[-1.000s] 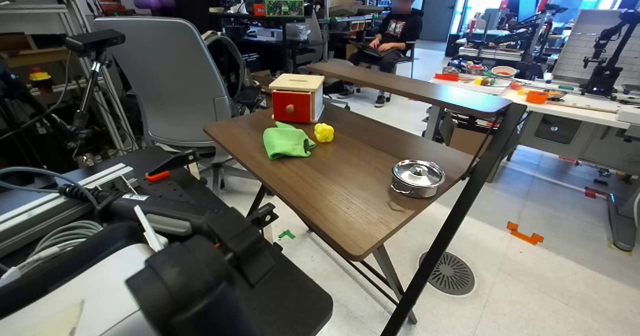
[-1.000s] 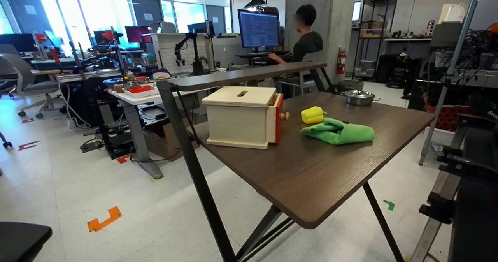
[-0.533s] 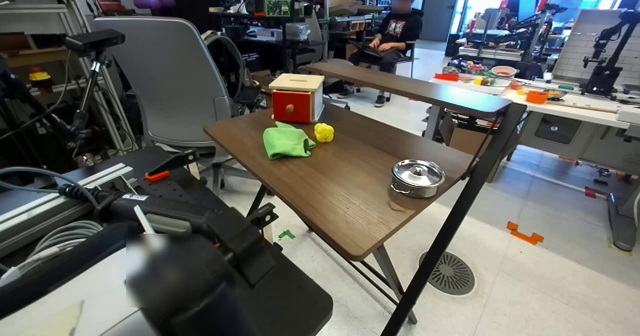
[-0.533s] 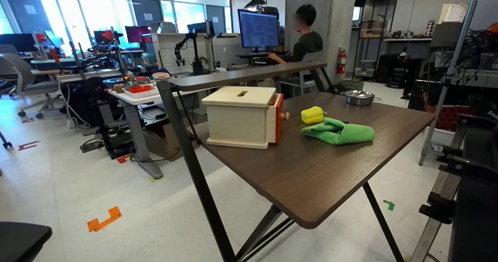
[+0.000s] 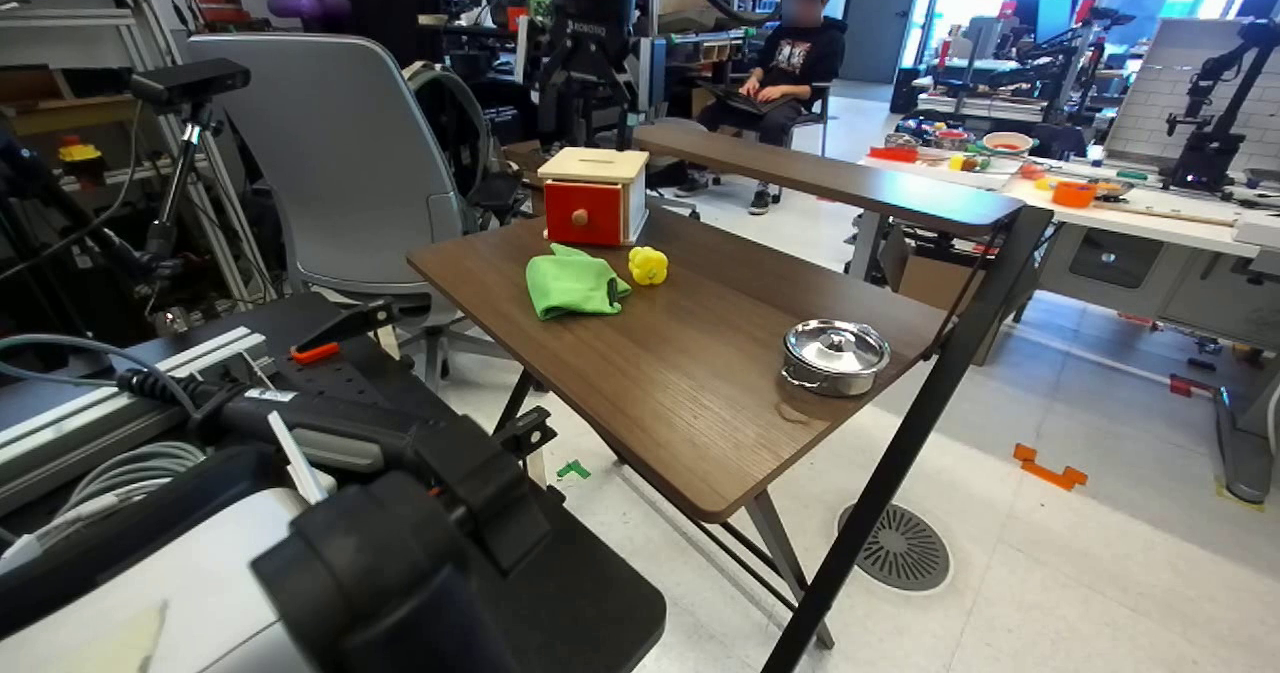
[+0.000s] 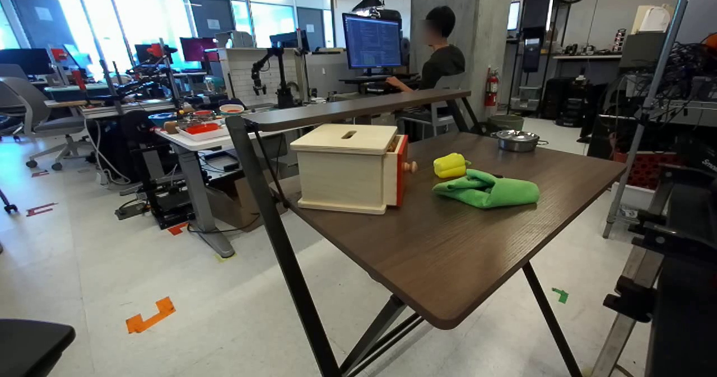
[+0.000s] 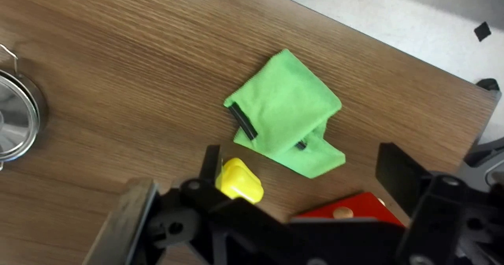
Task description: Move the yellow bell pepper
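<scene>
"Where's your yellow pepper (image 5: 648, 266)?"

"In an exterior view, glossy and lobed, on the wood-grained table (image 5: 670, 373), just right of the folded green cloth (image 5: 568, 288); a red-fronted wooden box (image 5: 585, 215) stands just beyond, a shiny round pot (image 5: 836, 358) sits near right."

"And your pincer (image 7: 301, 154)?"

"Spread wide above the table."

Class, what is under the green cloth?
The green cloth rests on the brown tabletop. In the wrist view a dark strip shows at the cloth's edge; I cannot tell what it is. Anything between cloth and tabletop is covered.
</scene>
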`<action>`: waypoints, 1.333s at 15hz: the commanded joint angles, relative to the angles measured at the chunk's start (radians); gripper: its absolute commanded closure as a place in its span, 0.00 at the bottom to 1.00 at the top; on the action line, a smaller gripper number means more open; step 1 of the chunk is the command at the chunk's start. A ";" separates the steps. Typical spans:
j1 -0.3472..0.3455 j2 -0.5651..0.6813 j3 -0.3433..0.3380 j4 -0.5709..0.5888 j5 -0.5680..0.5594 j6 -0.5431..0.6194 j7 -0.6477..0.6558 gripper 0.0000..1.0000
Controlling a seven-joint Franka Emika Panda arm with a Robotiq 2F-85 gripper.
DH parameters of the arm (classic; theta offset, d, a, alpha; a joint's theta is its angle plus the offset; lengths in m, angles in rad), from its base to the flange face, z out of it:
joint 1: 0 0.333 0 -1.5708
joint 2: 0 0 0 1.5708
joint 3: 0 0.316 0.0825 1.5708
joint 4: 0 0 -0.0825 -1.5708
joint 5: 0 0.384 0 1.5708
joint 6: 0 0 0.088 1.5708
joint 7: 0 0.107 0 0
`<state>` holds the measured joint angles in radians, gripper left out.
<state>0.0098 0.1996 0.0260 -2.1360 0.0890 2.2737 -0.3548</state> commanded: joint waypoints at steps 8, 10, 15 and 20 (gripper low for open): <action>-0.026 0.140 -0.014 0.090 -0.146 0.006 0.084 0.00; -0.017 0.145 -0.020 0.098 -0.168 -0.004 0.103 0.00; -0.009 0.230 -0.020 0.163 -0.245 0.037 0.077 0.00; -0.015 0.339 -0.003 0.244 -0.243 0.130 0.050 0.00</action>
<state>-0.0009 0.4633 0.0122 -1.9629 -0.1335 2.3596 -0.2881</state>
